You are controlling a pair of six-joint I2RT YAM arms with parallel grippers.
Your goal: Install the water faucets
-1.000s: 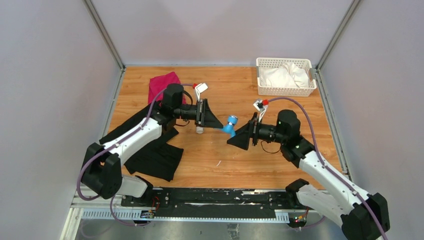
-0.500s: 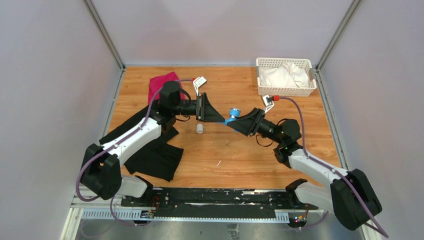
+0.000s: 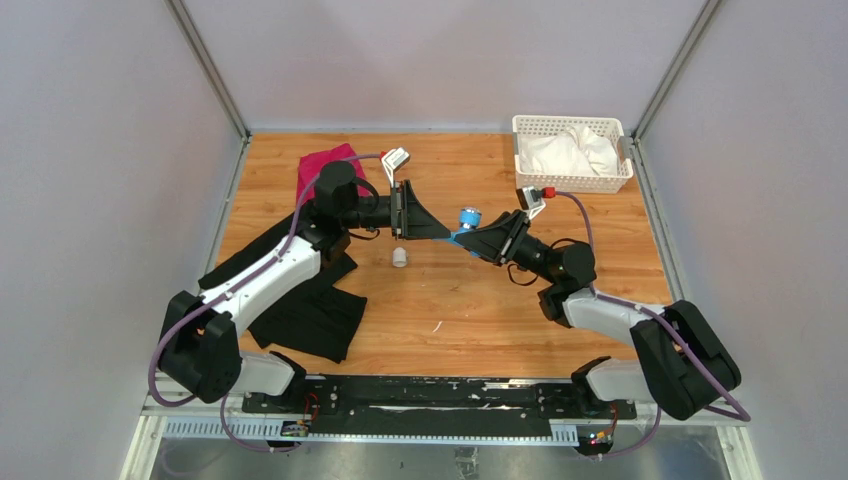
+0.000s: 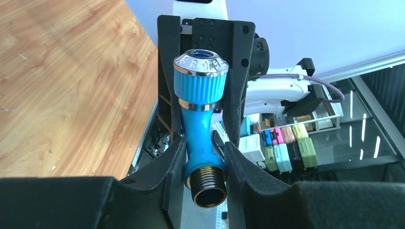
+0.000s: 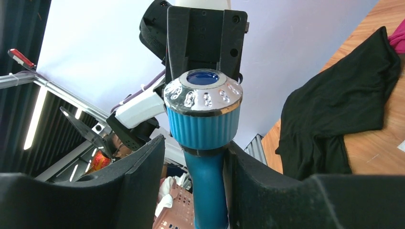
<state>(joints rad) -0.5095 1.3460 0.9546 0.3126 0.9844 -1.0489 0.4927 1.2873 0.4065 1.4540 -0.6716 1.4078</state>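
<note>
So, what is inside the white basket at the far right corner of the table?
A crumpled white cloth fills the basket. The basket's floor, and anything that may lie under the cloth, is covered and cannot be seen.

From above, the small bright blue plastic tap (image 3: 466, 220) is mostly covered by the black fingers (image 3: 425, 228) of both arms. Only its knob and a little of its body are seen, and its spout cannot be made out. In the right wrist view its stem is cut off by the lower edge. The right gripper (image 5: 195, 140) is not yet pressing it. The crimson cloth (image 3: 322, 168) and the black garment (image 3: 310, 315) are partly hidden under the left arm (image 3: 270, 270). The short white cylinder (image 3: 399, 257) is too small for detail.
</note>
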